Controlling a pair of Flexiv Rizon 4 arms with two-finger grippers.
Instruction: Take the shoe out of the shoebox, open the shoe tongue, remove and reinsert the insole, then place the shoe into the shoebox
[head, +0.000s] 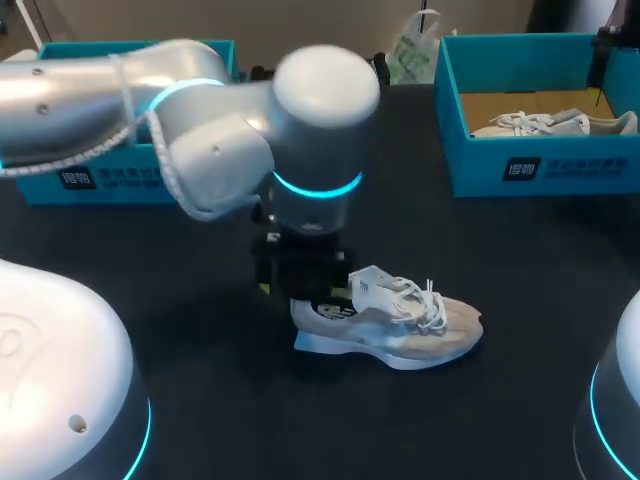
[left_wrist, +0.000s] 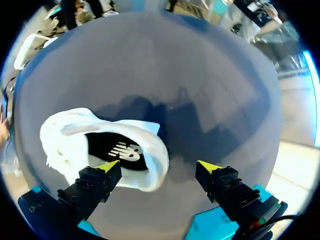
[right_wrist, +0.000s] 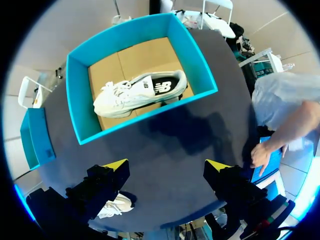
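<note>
A white and beige shoe (head: 400, 322) lies on its sole in the middle of the black table, toe to the right, laces loose and tongue raised. My left gripper (head: 303, 290) hangs over its heel with the jaws wide open. In the left wrist view the heel opening and black insole (left_wrist: 119, 151) sit just ahead of one finger (left_wrist: 95, 182), and the shoe (left_wrist: 60, 132) is not gripped. My right gripper (right_wrist: 167, 165) is open and empty, high above the table near the teal shoebox (right_wrist: 150, 116). The loose shoe (right_wrist: 117, 206) lies well off to its left.
The teal shoebox (head: 540, 172) stands at the back right and holds a second white shoe (head: 555, 124), also seen from above in the right wrist view (right_wrist: 135, 92). Another teal box (head: 90, 180) stands at the back left behind my left arm.
</note>
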